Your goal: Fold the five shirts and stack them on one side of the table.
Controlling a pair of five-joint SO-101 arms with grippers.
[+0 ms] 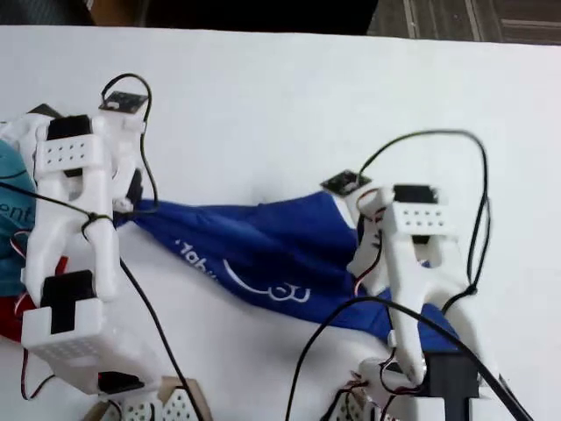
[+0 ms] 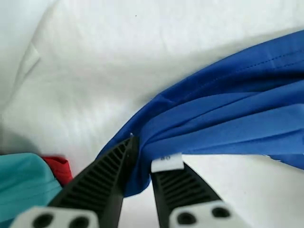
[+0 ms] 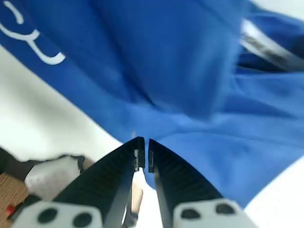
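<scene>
The left gripper [image 2: 142, 148] is clenched on a bunched end of the blue shirt [image 1: 263, 250], with a small white tag sitting right at its fingertips. The cloth runs away from it in long gathered pleats. The right gripper [image 3: 142, 153] has its jaws drawn almost together at the shirt's edge. From its wrist view I'd say it is pinching the fabric, though the cloth between the tips is hard to make out. Seen from above, the shirt peaks up just at that gripper, which fits a pinch. The shirt's long axis lies between the two grippers across the middle of the table [image 1: 280, 96], from near the left edge toward the right. It slants a little toward the near edge as it goes, and a tail of cloth trails past the right arm toward the near right corner. The white print faces up on the stretch between the arms. So each arm has its own end and neither is nearer the whole. To my eye the garment is roped rather than flat, and the next move depends on drawing the two ends apart along that line before any fold. Just beside the left gripper, at the left edge, lie a teal shirt [image 2: 23, 178] and a red shirt [image 2: 59, 167], close enough that the blue end could drag over them.
</scene>
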